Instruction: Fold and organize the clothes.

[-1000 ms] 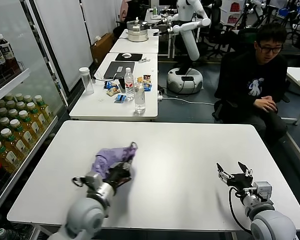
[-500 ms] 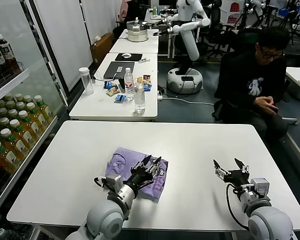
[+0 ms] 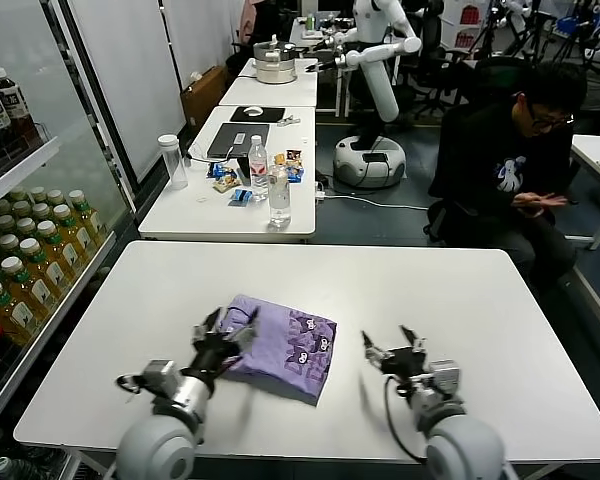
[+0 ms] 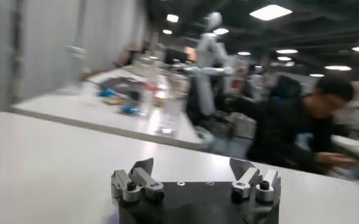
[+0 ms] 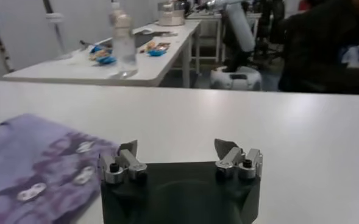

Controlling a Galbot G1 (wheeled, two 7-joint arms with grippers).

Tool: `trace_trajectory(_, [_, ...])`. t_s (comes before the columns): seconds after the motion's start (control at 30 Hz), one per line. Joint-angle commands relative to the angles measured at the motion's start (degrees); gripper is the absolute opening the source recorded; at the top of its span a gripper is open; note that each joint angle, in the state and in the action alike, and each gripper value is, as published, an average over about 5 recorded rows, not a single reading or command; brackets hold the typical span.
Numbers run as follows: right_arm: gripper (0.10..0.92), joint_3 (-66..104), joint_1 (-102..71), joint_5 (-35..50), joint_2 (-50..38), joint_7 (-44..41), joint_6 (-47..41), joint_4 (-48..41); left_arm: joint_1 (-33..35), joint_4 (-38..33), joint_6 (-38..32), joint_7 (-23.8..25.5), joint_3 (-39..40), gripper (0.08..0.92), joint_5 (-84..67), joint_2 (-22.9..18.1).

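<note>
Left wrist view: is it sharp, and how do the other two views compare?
Left wrist view: background smeared, only the left gripper is crisp. Right wrist view: soft; the lavender T-shirt and right gripper stay readable. Head view: mostly sharp, even light, slight blur on the arms.

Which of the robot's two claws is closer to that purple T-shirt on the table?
Left. The left gripper is at the purple T-shirt's left edge; the right gripper sits apart, off its right edge.

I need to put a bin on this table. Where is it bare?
Bare: the far half of the white table and its right end. Crowded: the near middle, with the lavender T-shirt between the left gripper and right gripper.
</note>
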Motion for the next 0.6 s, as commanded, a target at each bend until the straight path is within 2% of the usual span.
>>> trace_trajectory(0.03, [0.823,-15.74,6.05,-5.7,9.45,3.88,0.38,-12.46,8.89,-0.79,-2.77,-1.83,-13.25,0.822,2.13,0.71])
trace_trajectory(0.4, [0.821,-15.67,8.04,-4.47,10.76,4.73,-0.85,-14.54,9.0,-0.71,-3.14,-1.89,-12.44,0.823,3.86,-0.27])
trace_trajectory(0.5, [0.775,-15.5,8.33,-4.0,10.39,4.62,-1.1,-14.47,8.96,-0.71,-3.12,-1.93,-12.36,0.823,3.85,-0.24])
trace_trajectory(0.6, [0.69,-14.77,8.73,-3.39,9.14,4.39,-1.46,-14.17,8.98,-0.84,-3.09,-1.96,-12.25,0.823,3.83,-0.23])
